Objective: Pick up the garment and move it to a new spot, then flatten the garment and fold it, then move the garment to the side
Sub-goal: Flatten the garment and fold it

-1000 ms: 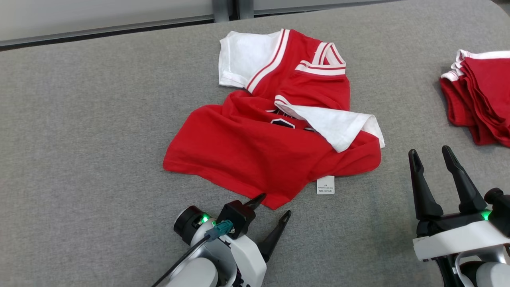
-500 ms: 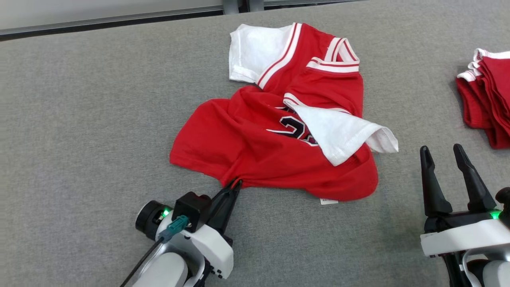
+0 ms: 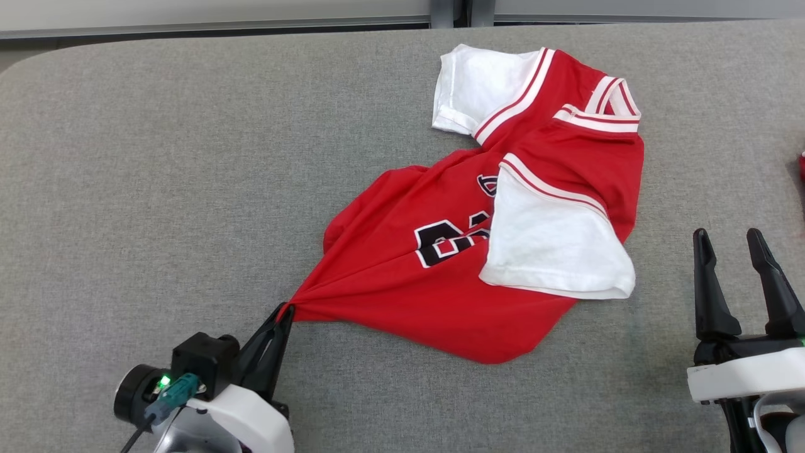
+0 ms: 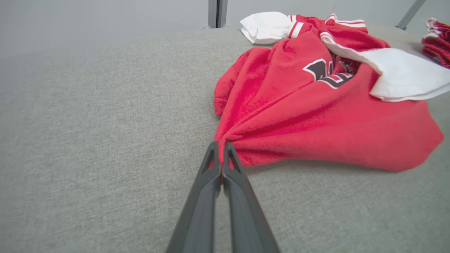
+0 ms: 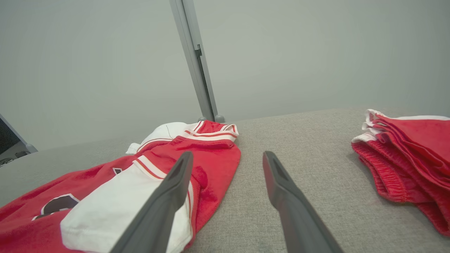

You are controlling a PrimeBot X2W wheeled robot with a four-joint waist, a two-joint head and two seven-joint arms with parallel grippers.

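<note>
The garment (image 3: 440, 277) is a red jersey with white sleeves and a dark number, lying crumpled across the middle of the grey table. My left gripper (image 3: 286, 309) is shut on its near hem corner, and the cloth bunches into pleats at the fingertips (image 4: 220, 149). The left wrist view shows the garment (image 4: 316, 119) stretching away from that pinch. My right gripper (image 3: 729, 238) stands open at the lower right, apart from the garment and to the right of its white sleeve (image 3: 553, 251). From the right wrist, the garment (image 5: 211, 158) lies to the left of the open right gripper (image 5: 226, 158).
A stack of folded red garments (image 5: 407, 158) sits on the table to the right of the right gripper. The grey padded table (image 3: 157, 189) runs bare to the left. A metal post (image 5: 197, 59) rises behind the far edge.
The left gripper shut on the garment's near hem and dragged it leftwards, stretching the cloth and uncovering the number. The head camera also turned, sliding the folded stack out at right.
</note>
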